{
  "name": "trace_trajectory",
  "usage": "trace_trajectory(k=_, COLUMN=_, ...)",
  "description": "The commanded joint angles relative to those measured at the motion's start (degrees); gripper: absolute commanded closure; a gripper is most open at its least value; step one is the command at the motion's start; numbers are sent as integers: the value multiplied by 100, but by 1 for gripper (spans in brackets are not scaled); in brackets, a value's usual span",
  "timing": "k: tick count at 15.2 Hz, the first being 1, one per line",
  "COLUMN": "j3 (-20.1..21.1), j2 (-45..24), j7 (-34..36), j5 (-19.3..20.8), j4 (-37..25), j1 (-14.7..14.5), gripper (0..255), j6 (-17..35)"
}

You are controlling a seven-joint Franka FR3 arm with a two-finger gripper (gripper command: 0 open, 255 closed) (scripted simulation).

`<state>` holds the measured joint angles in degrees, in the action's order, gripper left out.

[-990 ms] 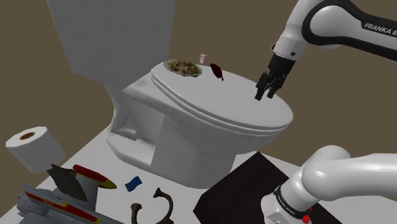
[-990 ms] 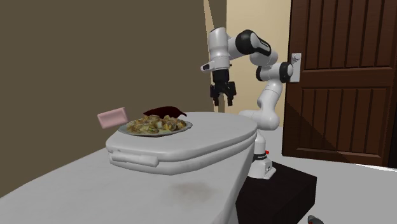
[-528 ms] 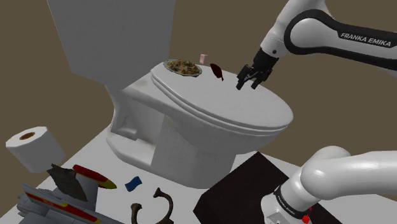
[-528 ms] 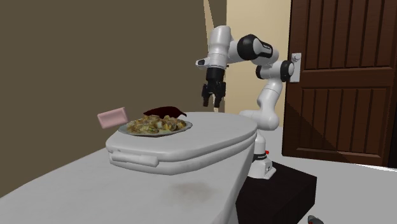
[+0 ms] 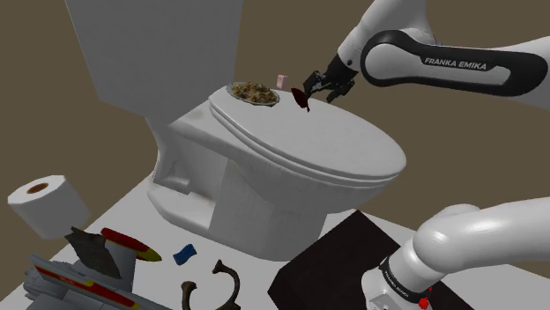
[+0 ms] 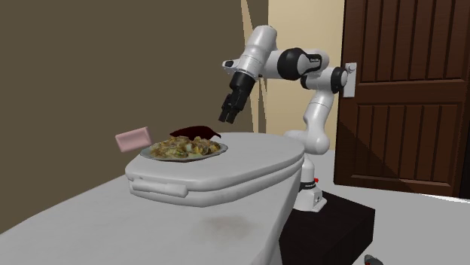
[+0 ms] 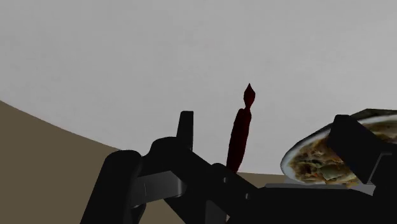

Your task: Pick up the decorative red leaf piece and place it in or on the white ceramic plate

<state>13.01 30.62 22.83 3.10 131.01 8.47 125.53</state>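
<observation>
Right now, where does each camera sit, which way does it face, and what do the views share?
Shoulder view: beside and behind the stand, looking down over the toilet lid; base and forearm show, tool near the red leaf.
Second exterior view: low across the toilet lid, facing the whole arm and a brown door.
Wrist view: on the hand, looking past the tool's open fingers at red leaf and plate.
All share red leaf and plate.

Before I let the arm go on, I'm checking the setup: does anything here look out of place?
Yes: the plate, heaped with food, sits on the closed toilet lid, with the dark red leaf and a small pink block beside it. Tableware on a toilet is odd, and the plate is already full.
</observation>
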Motion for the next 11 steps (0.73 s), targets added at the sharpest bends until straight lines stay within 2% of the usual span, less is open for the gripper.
trace_trajectory(k=1, j3=78, j2=-118, j7=167, j5=123, j4=-22, j1=100, gripper=0, j6=304)
trace_trajectory(k=7, j3=109, j2=-395, j7=222, j5=205, j4=163, j1=167, gripper=0, j6=765)
trace_trajectory(k=11, j3=113, j2=-424, j7=228, j5=214, j4=179, j1=174, gripper=0, j6=809)
